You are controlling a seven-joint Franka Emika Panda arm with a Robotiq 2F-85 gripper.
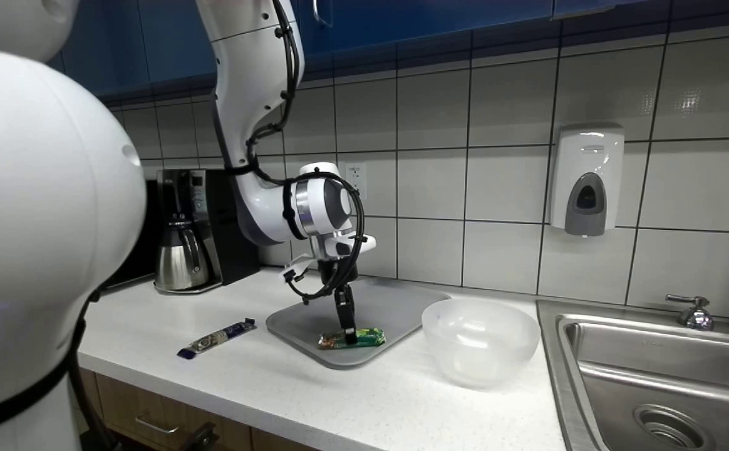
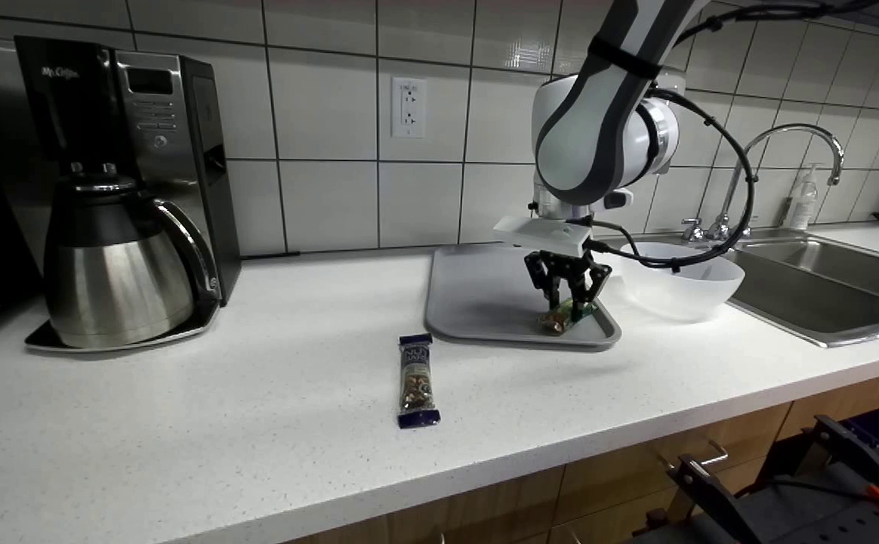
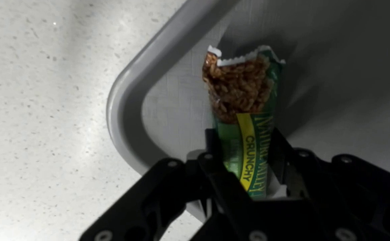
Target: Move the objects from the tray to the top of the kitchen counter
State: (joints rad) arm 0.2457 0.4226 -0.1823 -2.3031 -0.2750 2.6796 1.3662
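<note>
White speckled counter (image 2: 296,393) | tiled wall (image 2: 326,204) behind | grey tray (image 2: 477,291) on top | pincer (image 3: 243,142) clasping green bar (image 3: 240,90)

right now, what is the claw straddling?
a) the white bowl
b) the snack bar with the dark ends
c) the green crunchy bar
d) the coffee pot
c: in the wrist view the green crunchy bar lies within the claw, flanked on both sides, while in both exterior views the dark-ended snack bar lies apart on the counter.
</note>
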